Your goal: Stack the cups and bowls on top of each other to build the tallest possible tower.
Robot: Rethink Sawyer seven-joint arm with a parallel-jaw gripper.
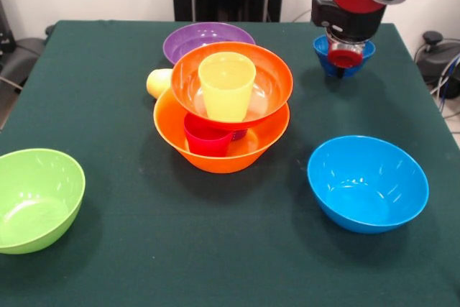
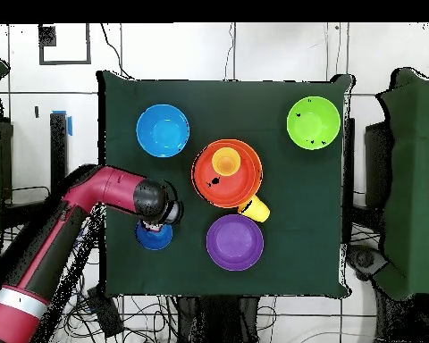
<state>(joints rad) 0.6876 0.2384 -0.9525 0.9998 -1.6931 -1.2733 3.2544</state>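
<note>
At the near left a lime green bowl [image 1: 37, 199] lies apart. In the middle the tower [image 1: 223, 109] is seen: a red-orange bowl [image 1: 269, 77] rests on cups inside the orange-yellow bowl [image 1: 223, 154], with a yellow cup [image 1: 226, 85] on top. At the far right the gripper [image 1: 344, 59] is at the small dark blue bowl [image 1: 321, 52]; whether it is clamped cannot be told. The rim should be pinched squarely and the bowl lifted level

Robotics lab, red robot arm [image 2: 66, 223] at cloth-covered table [image 1: 144, 249], loose cables [image 2: 147, 313] on tiled floor [image 2: 281, 54]
</note>
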